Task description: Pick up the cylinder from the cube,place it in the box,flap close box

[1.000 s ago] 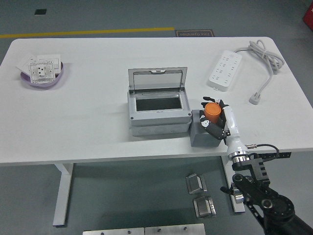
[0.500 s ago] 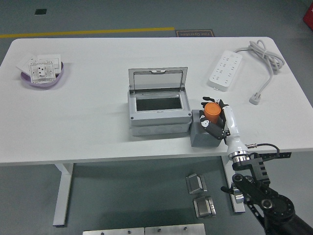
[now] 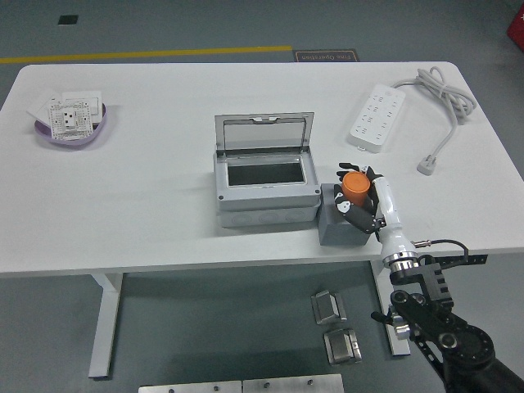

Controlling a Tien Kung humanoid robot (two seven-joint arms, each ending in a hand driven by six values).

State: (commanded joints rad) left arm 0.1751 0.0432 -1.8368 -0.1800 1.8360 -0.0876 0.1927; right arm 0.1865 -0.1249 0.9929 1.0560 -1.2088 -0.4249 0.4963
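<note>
Left of the right hand (image 3: pixel 363 199), the grey box (image 3: pixel 264 191) stands with its flap raised; the hand's fingers wrap the orange cylinder (image 3: pixel 354 187), which sits on the grey cube (image 3: pixel 334 224); lifting, placing and closing all remain.

bright, even overhead light | soft faint shadows | sharp focus
</note>
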